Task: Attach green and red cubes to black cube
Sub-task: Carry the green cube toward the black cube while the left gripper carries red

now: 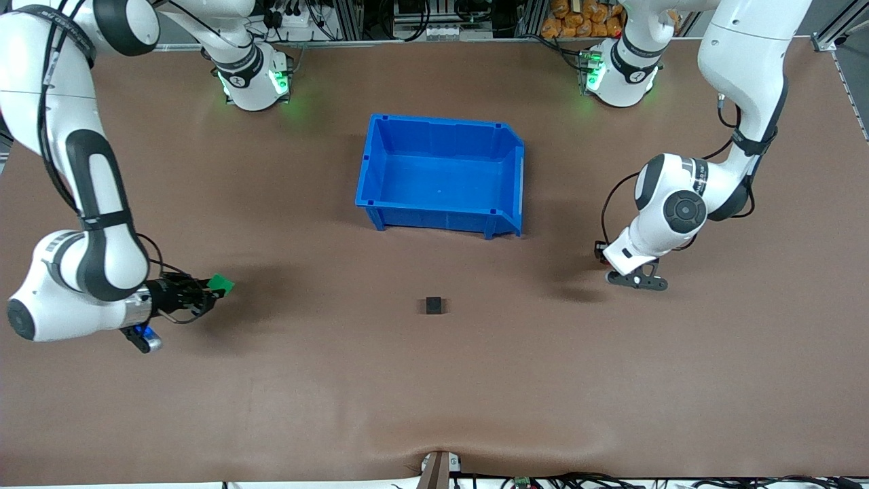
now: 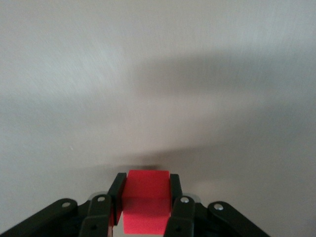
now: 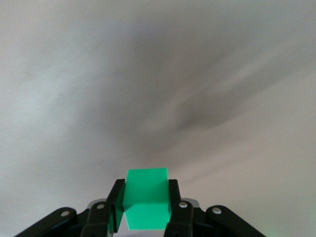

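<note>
The black cube [image 1: 434,305] sits alone on the brown table, nearer to the front camera than the blue bin. My right gripper [image 1: 216,286] is shut on the green cube [image 1: 221,284], held above the table toward the right arm's end; the right wrist view shows the green cube [image 3: 145,197] clamped between the fingers [image 3: 117,197]. My left gripper [image 1: 600,250] hangs low over the table toward the left arm's end. The left wrist view shows it shut on the red cube [image 2: 145,200]. The red cube is hidden in the front view.
An empty blue bin [image 1: 441,204] stands at the table's middle, farther from the front camera than the black cube. Bare brown table lies between each gripper and the black cube.
</note>
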Motion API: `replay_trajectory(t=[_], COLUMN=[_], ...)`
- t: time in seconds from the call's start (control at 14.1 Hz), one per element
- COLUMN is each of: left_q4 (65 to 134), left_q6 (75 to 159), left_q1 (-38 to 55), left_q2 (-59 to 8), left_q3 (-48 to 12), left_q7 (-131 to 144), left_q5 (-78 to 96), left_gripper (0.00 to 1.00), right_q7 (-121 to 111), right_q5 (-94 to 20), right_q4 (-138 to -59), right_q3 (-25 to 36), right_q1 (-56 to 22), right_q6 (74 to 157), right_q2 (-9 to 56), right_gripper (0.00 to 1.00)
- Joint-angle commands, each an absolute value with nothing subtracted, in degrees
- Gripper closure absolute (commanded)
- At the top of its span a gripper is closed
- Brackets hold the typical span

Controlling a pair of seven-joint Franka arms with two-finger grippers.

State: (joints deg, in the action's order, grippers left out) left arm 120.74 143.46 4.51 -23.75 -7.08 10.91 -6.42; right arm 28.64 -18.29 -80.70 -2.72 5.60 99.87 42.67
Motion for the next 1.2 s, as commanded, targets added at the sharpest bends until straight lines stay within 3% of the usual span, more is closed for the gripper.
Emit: replay_trajectory(t=[0.0,0.21,0.5,0.71,0.85,1.13], left_q4=[115.24,107.08,100.04,88.98,86.23,79.64], left_q6=[142.82,142.91,141.69,137.11,137.11,137.55], left_q1=[4.83,5.19,10.44,12.56,14.23,18.71], left_q2=[-24.25,-28.9,-32.42,-38.91,-41.39,-47.62], left_q3=[-7.12,-7.21,-8.44,-8.53,-8.61,-8.61], left_q7=[21.48,33.45,58.2,77.54,85.75,103.58], left_q5=[-5.54,-5.54,0.09,0.09,0.7,5.89], left_gripper=[1.0,1.0,1.0,1.0,1.0,1.0], right_q7=[39.68,49.89,67.27,73.47,78.37,92.16], right_q5=[-24.66,-30.84,-31.03,-31.2,-31.9,-31.99], right_q4=[-78.93,-78.93,-79.1,-79.72,-79.63,-79.54], right_q3=[-2.55,-2.46,-2.37,-2.37,-2.37,-2.37], right_q1=[1.77,-2.36,-10.79,-15.28,-17.74,-23.72], right_q6=[99.23,100.27,109.4,116.27,118.46,130.4], right_q2=[42.8,42.89,43.06,43.85,44.91,48.33], right_gripper=[1.0,1.0,1.0,1.0,1.0,1.0])
